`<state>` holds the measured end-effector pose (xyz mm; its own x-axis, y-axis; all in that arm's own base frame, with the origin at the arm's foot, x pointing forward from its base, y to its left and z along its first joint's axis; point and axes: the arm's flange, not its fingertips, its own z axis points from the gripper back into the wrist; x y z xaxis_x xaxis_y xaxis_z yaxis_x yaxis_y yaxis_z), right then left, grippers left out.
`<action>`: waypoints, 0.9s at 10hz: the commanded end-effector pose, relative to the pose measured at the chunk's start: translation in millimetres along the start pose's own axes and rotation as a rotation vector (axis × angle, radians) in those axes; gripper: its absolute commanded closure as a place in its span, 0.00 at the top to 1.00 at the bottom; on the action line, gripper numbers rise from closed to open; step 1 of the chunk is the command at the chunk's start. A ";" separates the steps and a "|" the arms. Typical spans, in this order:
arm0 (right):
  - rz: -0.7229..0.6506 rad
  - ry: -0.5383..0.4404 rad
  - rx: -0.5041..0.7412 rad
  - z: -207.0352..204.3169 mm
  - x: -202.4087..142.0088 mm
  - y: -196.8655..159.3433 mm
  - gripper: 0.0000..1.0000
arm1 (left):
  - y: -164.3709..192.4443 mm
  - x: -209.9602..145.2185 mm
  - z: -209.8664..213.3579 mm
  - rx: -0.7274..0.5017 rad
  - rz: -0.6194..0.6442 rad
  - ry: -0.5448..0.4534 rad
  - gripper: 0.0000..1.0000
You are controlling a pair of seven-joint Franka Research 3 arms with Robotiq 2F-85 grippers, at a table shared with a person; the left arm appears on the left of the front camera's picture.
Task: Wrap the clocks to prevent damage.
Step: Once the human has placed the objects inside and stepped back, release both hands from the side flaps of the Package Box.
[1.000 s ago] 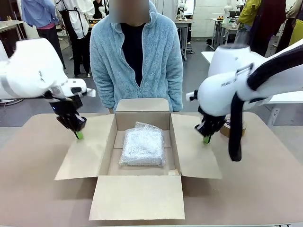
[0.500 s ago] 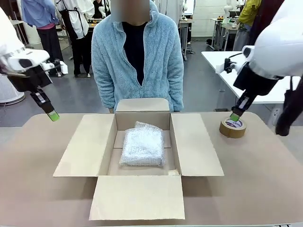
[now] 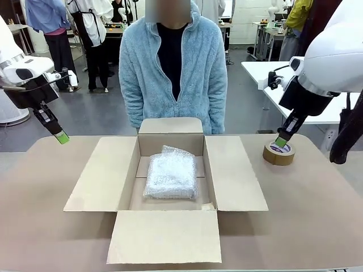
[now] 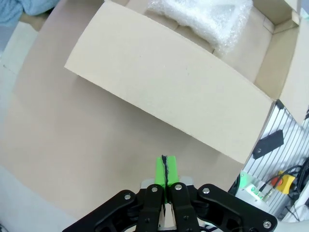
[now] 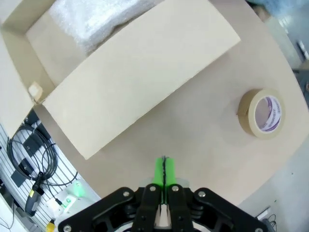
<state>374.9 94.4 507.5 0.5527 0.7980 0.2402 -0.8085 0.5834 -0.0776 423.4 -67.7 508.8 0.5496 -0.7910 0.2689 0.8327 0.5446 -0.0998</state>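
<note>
The clocks are one whitish bubble-wrap bundle (image 3: 171, 174) lying on the floor of an open cardboard box (image 3: 102, 173) at the table's middle. No clock face shows. The bundle (image 4: 203, 14) sits at the top of the left wrist view, and the bundle (image 5: 91, 17) appears at the top left of the right wrist view. My left gripper (image 3: 62, 137) hangs shut and empty high above the bare table, well left of the box. My right gripper (image 3: 281, 141) is shut and empty, raised well above the table, to one side of a roll of brown tape (image 3: 278, 153).
A person in a light blue fleece (image 3: 173, 68) stands at the far side behind the box. All of the box's flaps are open, the front flap (image 3: 164, 237) reaching the near table edge. Bare table (image 3: 317, 215) lies on both sides of the box.
One second ago both grippers were low beside the box's side flaps. Both have since risen and drawn outward, the left to the far left, the right over bare table beside the tape roll. The bundle has not moved.
</note>
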 end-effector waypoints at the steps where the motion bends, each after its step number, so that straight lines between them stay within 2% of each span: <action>1: 0.231 0.015 0.013 9.2 -23.7 -11.6 0.01 | 1.2 -16.1 16.6 -0.016 -0.170 0.006 0.00; 2: 0.312 0.055 -0.007 9.0 -34.0 -16.2 0.01 | -6.7 -16.0 17.3 0.024 -0.239 0.042 0.00; 3: 0.452 0.077 -0.006 6.9 -44.1 -19.7 0.01 | -12.2 -10.8 14.2 0.055 -0.301 0.095 0.00; 4: 0.511 0.078 0.012 4.3 -48.4 -24.0 0.01 | -10.7 -10.5 12.7 0.073 -0.341 0.154 0.00; 5: 0.515 0.050 0.027 1.7 -48.6 -27.3 0.01 | -12.6 -7.3 10.5 0.094 -0.372 0.187 0.00; 6: 0.422 0.077 0.021 8.1 -38.8 -20.0 0.01 | -9.7 -9.7 14.9 0.038 -0.281 0.105 0.00; 8: 0.422 0.077 0.021 8.1 -38.8 -20.0 0.01 | -9.7 -9.7 14.9 0.038 -0.281 0.105 0.00; 9: 0.473 0.075 0.025 8.0 -42.6 -23.1 0.01 | -10.9 -8.8 13.5 0.056 -0.318 0.144 0.00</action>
<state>368.1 47.5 507.5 0.1498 0.9822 0.1135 -0.9766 0.1649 -0.1378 408.9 -60.8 520.4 0.2811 -0.9475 0.1526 0.9580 0.2865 0.0147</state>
